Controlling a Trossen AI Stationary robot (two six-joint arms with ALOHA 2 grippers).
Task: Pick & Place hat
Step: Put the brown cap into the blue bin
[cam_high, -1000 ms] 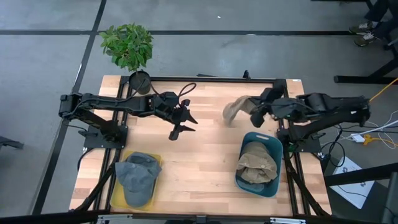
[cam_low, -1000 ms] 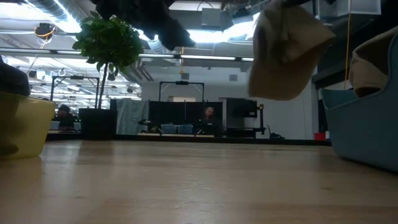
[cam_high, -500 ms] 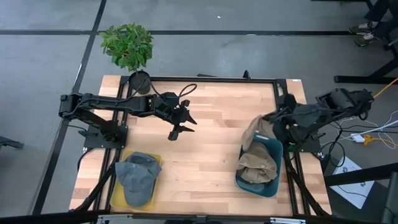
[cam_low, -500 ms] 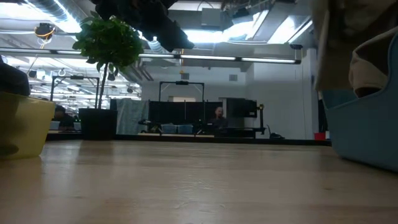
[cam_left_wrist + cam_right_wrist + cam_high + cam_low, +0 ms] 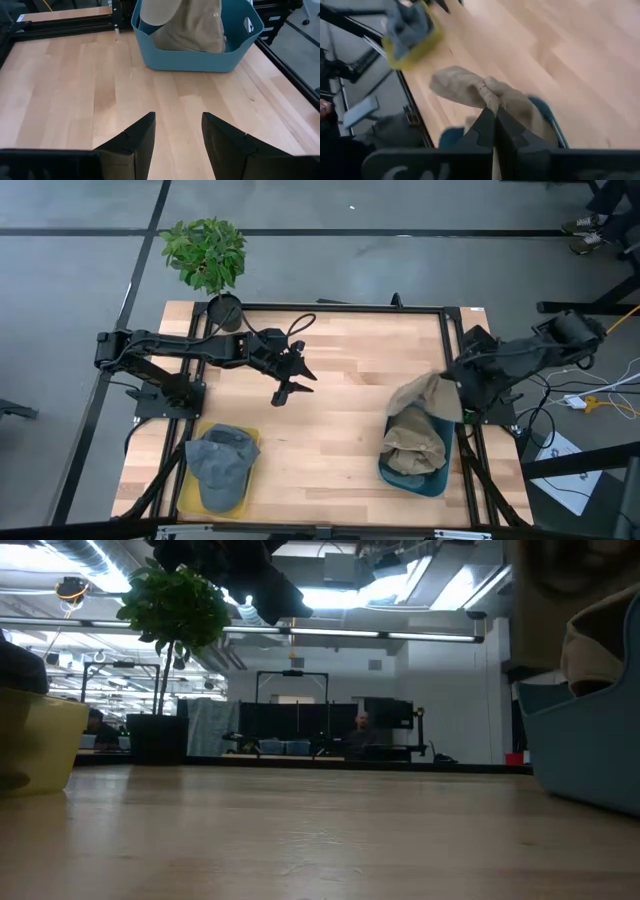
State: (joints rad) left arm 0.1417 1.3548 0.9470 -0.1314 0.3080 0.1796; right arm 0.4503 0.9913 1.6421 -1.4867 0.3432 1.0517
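Hat now over the bin

The right gripper [image 5: 493, 122], fingers pinching the soft beige cloth hat [image 5: 425, 393], has carried it above the blue plastic bin [image 5: 392, 472]; release looks next; left gripper [image 5: 177, 132] waits spread mid-table.
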